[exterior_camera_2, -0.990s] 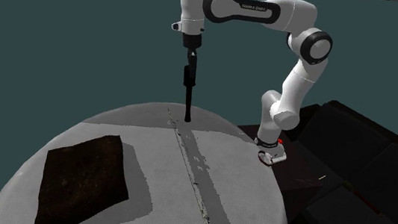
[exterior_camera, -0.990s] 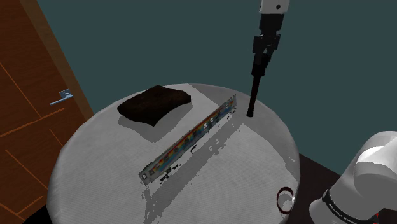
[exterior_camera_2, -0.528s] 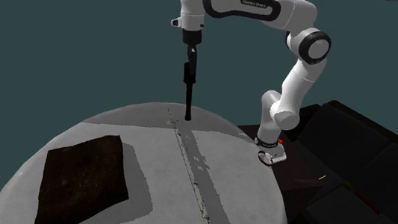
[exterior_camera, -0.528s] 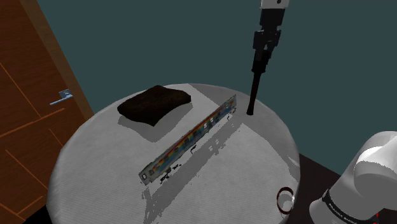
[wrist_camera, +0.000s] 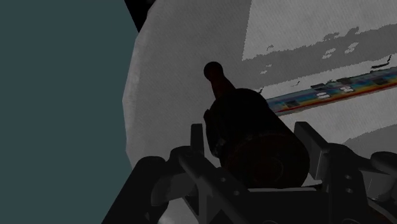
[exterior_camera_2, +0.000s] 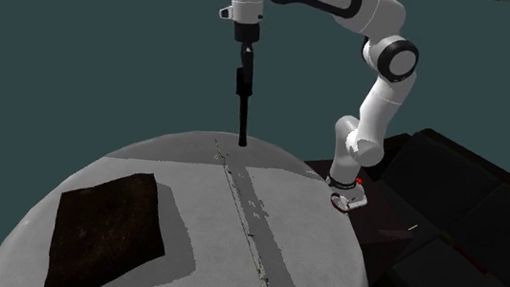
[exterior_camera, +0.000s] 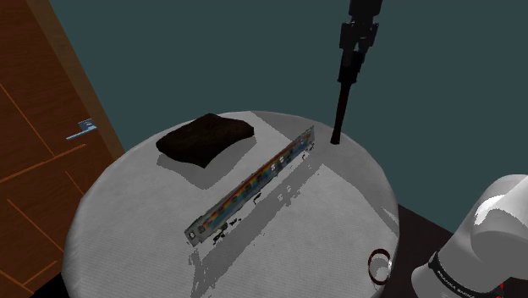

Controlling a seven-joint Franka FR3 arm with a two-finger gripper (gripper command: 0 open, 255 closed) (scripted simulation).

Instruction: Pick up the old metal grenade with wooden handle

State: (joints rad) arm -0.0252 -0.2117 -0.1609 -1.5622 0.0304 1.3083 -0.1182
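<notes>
Logging the all-black two-finger pincer (exterior_camera_2: 244, 46) as pinching the black, long-handled stick grenade (exterior_camera_2: 242, 98) by its thick head. Confirming in the wrist view: both fingers (wrist_camera: 198, 141) pressing against the head's sides, handle pointing away toward the round pale-grey tabletop (exterior_camera: 338, 220).

Placing the grenade: hanging upright, handle down, over the far rim of the tabletop, lower tip just beside the far end of the long thin strip with rainbow-coloured markings (exterior_camera: 250, 184). Not managing to tell whether the tip is touching the surface or hanging just clear.

Flagging risks, as judgement only:
- Gripping at the very top of a long hanging body: expecting swing or pivoting between the fingers under any quick move, with slipping out as the worst case.
- Dragging the tip sideways while low: risking a catch on the strip's end, shoving the strip or levering the grenade loose.
- Dropping near the rim: likely rolling off the tabletop.
- Advising a straight, slow rise before any sideways travel.

Checking for containers: finding none among the tabletop things. Noting the dark brown flat slab (exterior_camera: 206, 140) lying well apart from the grenade, and the strip standing on its long edge, neither holding anything. Noting a small ring-shaped item (exterior_camera: 378, 265) near the arm's base, too small for telling whether hollow or filled.
</notes>
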